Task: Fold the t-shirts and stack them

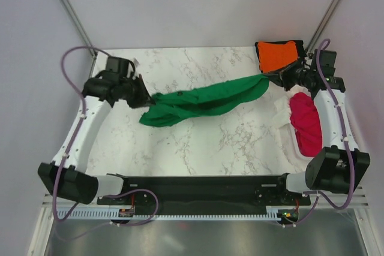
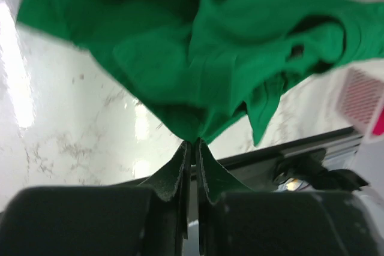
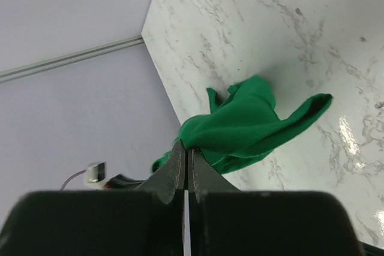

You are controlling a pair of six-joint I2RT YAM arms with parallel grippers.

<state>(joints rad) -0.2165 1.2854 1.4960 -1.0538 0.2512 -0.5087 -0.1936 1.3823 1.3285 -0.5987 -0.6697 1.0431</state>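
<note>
On the near right of the marble table [image 1: 180, 148], one crimson t-shirt [image 1: 305, 121] lies crumpled. Mid-table, one green t-shirt [image 1: 204, 101] stretches in a twisted, bunched band between the left gripper [image 1: 147, 98] and the right gripper [image 1: 271, 78], each pinching one end. Farthest, one orange t-shirt [image 1: 277, 54] lies folded.

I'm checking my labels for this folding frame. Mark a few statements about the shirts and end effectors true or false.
1. The green t-shirt hangs stretched between the left end effector and the right end effector, both shut on it. True.
2. The orange t-shirt lies at the near left corner. False: it lies at the far right corner of the table.
3. The crimson t-shirt sits in the white basket. True.
4. The green t-shirt is neatly folded. False: it is unfolded and rumpled.
</note>
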